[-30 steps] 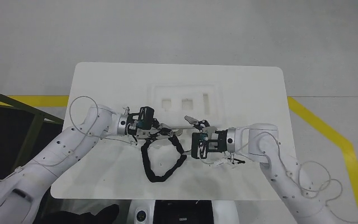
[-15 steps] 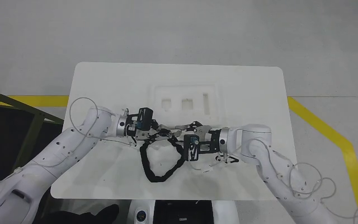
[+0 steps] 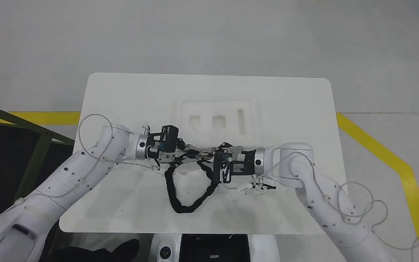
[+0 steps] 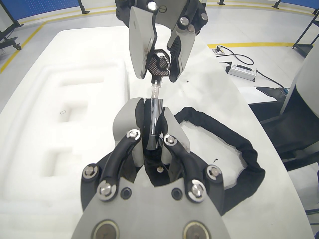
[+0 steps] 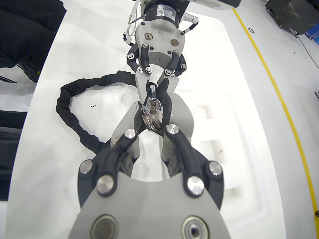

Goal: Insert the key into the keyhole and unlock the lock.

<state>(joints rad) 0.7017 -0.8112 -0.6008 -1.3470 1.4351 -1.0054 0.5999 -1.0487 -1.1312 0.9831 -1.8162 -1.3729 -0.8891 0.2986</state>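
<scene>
A black chain (image 3: 178,196) lay looped on the near part of the counter (image 3: 294,209). Beyond it, mid-counter, the left claw (image 4: 152,105) pinched the lock (image 4: 154,120), and the right claw (image 5: 152,115) was closing around the key (image 4: 159,64), blade in the keyhole (image 5: 153,104). Farthest sat a white foam tray (image 3: 216,101)

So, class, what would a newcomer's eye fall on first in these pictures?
Mid-table, the right gripper is closing around a black-headed key, its blade partly inside the chrome lock cylinder clamped in the left gripper. The lock's black sleeved chain loops across the white table toward the robot.
</scene>
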